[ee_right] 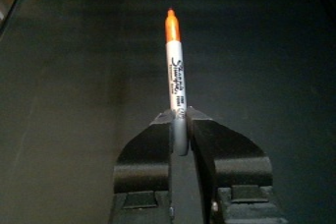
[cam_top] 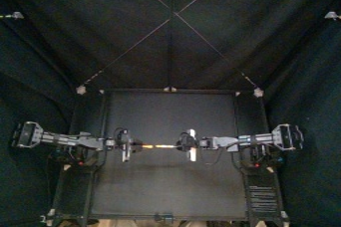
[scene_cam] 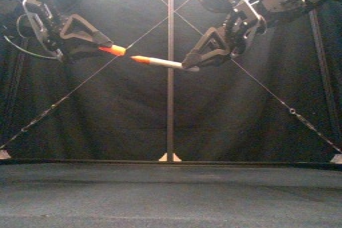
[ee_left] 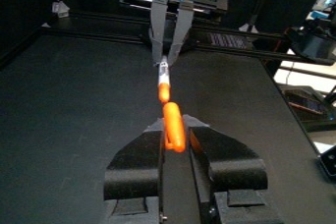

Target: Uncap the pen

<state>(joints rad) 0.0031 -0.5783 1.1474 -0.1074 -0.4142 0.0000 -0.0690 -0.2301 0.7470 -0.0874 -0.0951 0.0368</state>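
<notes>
- The orange plastic cap [ee_left: 171,126] is pinched in the left gripper [ee_left: 174,141].
- The white orange-tipped marker [ee_right: 174,63], apart from it, is clamped by the right gripper [ee_right: 179,122].

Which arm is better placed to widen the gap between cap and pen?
Left, probably: the left end effector holds only the short orange cap, clear of the tip; the right end effector holds the pen.

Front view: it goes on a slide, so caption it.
Above the table, left gripper holds the orange cap, right gripper the pen, a gap between them.
</notes>
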